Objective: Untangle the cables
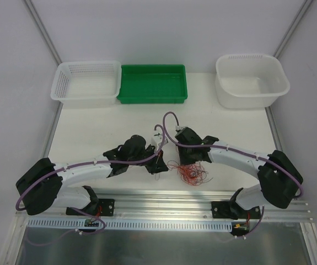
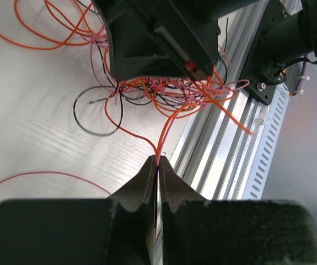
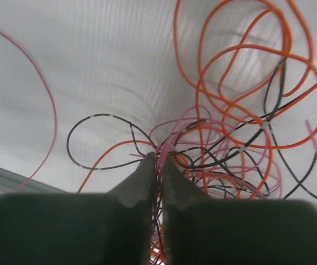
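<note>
Left wrist, my left gripper (image 2: 158, 163): pinched several orange and pink strands.
Right gripper (image 3: 157, 159): pinched pink strands (image 3: 168, 145).
Cables (image 1: 193, 174): looked limp, light; best taken singly.

mid-table: the cables (image 1: 192, 172) sprawl under right gripper (image 1: 187, 162), left gripper (image 1: 159, 167) close alongside, narrow gap between them | far edge: white basket (image 1: 86, 83), green tray (image 1: 152, 84), white tub (image 1: 252, 81) in a row | between row and arms: bare table (image 1: 103, 127), passable | near side: metal rail (image 1: 164, 197) just beside the cables
</note>
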Controlling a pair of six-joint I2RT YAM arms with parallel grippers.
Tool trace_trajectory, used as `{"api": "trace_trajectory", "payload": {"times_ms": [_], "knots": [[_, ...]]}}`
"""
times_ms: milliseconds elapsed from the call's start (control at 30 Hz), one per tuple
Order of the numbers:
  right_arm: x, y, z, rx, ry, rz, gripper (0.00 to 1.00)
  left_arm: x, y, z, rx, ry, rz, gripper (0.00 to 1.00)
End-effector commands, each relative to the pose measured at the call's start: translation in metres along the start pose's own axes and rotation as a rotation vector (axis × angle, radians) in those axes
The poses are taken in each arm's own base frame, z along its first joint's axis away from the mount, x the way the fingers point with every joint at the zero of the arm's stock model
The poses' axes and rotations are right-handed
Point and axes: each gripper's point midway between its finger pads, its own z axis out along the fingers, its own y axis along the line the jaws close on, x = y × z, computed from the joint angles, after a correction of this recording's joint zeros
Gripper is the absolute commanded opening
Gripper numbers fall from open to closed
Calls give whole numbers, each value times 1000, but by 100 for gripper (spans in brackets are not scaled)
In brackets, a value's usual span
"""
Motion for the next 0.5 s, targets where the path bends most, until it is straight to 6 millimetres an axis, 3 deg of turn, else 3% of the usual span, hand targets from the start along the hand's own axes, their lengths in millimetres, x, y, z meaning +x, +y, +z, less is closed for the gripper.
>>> {"api": "trace_trajectory", "payload": {"times_ms": [0, 200, 467], "knots": [[-16, -6, -7, 51, -62, 5, 1, 2, -14, -2, 69, -2, 3, 0], [-39, -4, -30, 65, -131, -29, 1, 28, -17, -2, 128, 64, -13, 0], [-54, -1, -47, 54, -182, -41, 1, 58, -24, 1, 208, 167, -61, 12]]}}
